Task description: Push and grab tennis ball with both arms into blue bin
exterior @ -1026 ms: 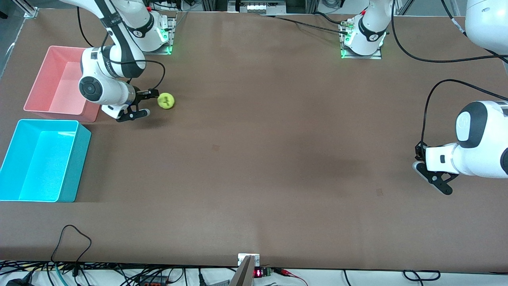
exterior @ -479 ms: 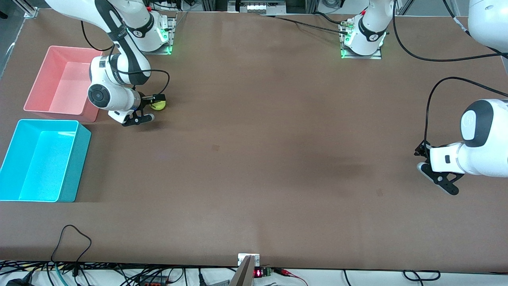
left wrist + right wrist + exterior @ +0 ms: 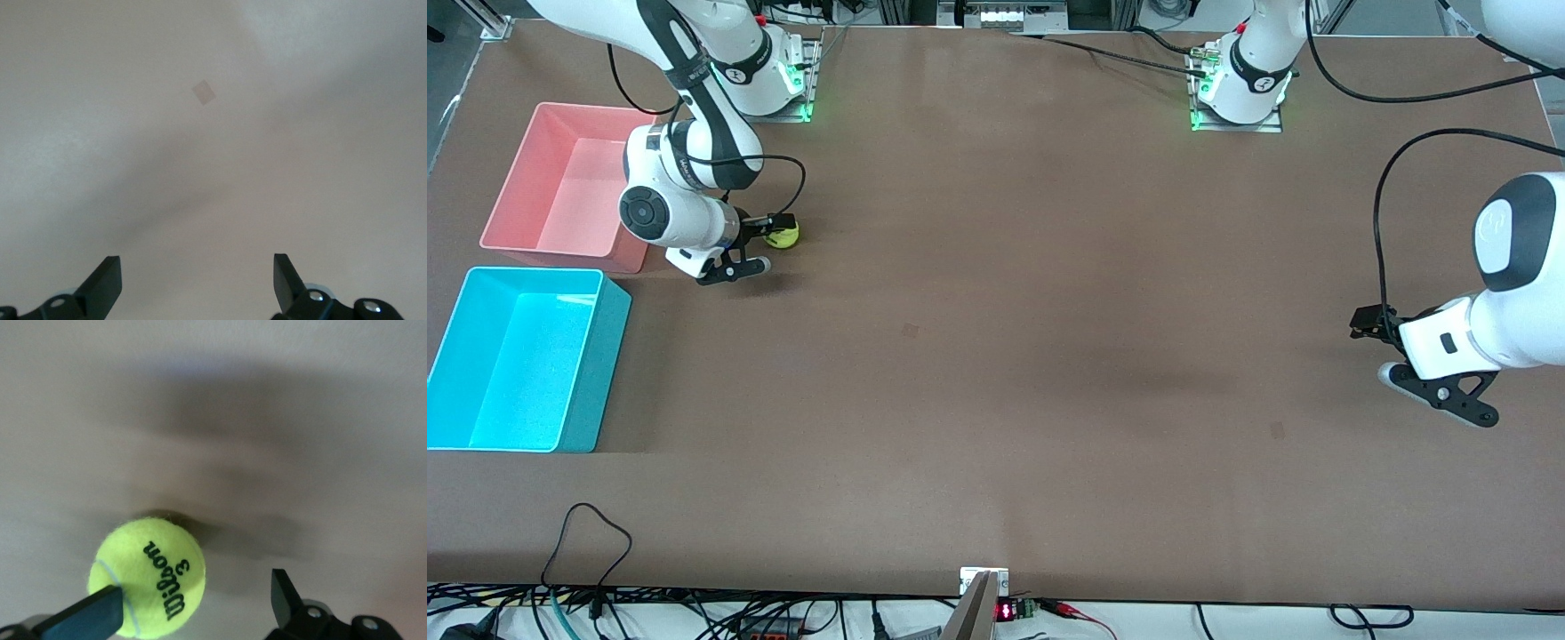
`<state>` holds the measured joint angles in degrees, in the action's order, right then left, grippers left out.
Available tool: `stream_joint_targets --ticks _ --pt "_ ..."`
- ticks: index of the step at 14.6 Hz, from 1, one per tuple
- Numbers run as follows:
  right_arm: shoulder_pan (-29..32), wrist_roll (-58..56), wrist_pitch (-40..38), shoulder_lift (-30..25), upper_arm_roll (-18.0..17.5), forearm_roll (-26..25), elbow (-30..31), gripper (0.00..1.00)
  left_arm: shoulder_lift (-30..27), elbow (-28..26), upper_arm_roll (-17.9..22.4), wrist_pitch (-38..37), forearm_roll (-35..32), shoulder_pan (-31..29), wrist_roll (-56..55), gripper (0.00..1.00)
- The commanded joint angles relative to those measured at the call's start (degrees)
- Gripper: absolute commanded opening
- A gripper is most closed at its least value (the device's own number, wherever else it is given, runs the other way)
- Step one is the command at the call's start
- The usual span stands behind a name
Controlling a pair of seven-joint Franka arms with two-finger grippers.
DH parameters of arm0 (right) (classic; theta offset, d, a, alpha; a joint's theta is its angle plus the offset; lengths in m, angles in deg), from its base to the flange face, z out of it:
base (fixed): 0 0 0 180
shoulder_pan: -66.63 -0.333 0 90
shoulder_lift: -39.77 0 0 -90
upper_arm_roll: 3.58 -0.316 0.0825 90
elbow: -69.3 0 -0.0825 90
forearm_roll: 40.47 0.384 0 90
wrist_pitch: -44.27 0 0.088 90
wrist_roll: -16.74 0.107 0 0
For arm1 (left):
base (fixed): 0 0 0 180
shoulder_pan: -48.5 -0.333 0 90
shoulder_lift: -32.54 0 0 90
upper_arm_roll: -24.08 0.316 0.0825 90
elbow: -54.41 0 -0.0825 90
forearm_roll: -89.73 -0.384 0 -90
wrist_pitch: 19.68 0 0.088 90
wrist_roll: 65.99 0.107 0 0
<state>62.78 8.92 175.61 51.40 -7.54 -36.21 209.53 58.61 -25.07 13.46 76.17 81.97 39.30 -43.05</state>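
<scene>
The tennis ball (image 3: 785, 236) lies on the brown table beside the pink bin. My right gripper (image 3: 766, 242) is low at the table and open, with the ball between its fingers. In the right wrist view the ball (image 3: 150, 577) rests against one finger (image 3: 87, 619), with a gap to the other finger (image 3: 283, 590). The blue bin (image 3: 607, 356) stands empty at the right arm's end of the table, nearer the front camera than the pink bin. My left gripper (image 3: 1375, 348) is open and empty over bare table at the left arm's end (image 3: 195, 280).
A pink bin (image 3: 560, 256) stands empty just beside the right arm's wrist, farther from the camera than the blue bin. Black cables hang from both arms. Cables lie along the table's front edge (image 3: 587, 533).
My right gripper has come down over the ball, which now sits between its fingers and has shifted slightly toward the pink bin. My left gripper has drawn back toward its end of the table.
</scene>
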Motion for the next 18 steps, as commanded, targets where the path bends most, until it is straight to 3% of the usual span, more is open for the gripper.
stream_joint_targets --ticks 1,7,9,11,14,18 --pt "0.6 0.1 0.0 -3.0 -0.3 0.1 0.1 1.00 -3.0 -0.2 0.1 -1.2 0.8 0.7 -4.8 1.00" --pt "0.6 0.4 -0.4 -8.3 -0.3 0.2 0.1 1.00 -5.1 1.2 -0.8 -6.5 0.9 1.4 -12.5 1.00" --pt "0.1 1.6 -2.0 -8.0 -0.6 0.2 0.4 1.00 -4.9 4.6 -0.5 -7.7 0.6 1.4 -12.5 1.00" --pt "0.1 3.2 -1.9 -7.8 -3.7 0.2 0.6 1.00 -4.4 6.1 -0.4 -10.4 0.8 1.5 -12.1 1.00" --pt "-1.5 3.3 -0.6 -6.0 -5.0 0.2 0.7 1.00 -3.9 6.3 0.5 -5.9 0.7 1.4 -12.7 1.00" --pt "-3.7 3.3 4.1 -2.7 -5.4 0.2 0.6 1.00 -5.8 6.3 4.1 -5.4 1.2 5.2 -23.4 1.00"
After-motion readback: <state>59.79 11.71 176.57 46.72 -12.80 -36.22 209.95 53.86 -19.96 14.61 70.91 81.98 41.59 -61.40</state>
